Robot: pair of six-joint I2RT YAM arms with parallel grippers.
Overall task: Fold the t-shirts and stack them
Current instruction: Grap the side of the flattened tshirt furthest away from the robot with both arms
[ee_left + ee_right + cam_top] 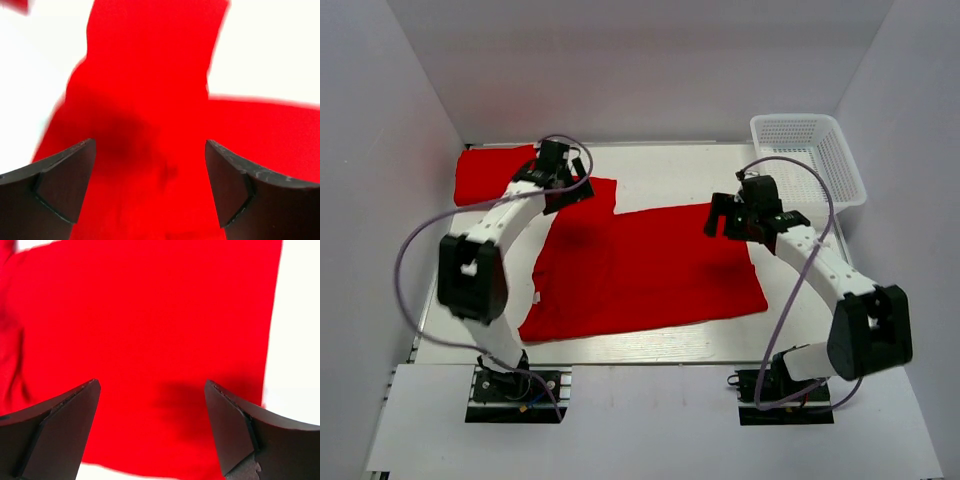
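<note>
Far left of the table (660,165): a compact red bundle that reads as a folded t-shirt (490,172), lying at the back edge and touching nothing else. Just right of it the left gripper (570,190) hangs over the far sleeve (588,195) of the spread t-shirt (640,275). In the left wrist view the fingers (65,175) stand wide apart with only red cloth showing between them and nothing pinched. The spread t-shirt lies flat across the table's middle, collar end to the left, hem to the right, its near side and near sleeve already folded in. The right gripper (720,218) sits above the shirt's far right corner. Its fingers (60,425) are likewise wide apart, with the cloth edge and bare table visible beyond, and nothing gripped. Far right: white mesh basket (845,165), well apart from the shirt. Judgement: one shirt appears done and this one already begun. Left to do are the grasp at the sleeve and hem corner, the remaining folds, then stacking onto the bundle at far left.
</note>
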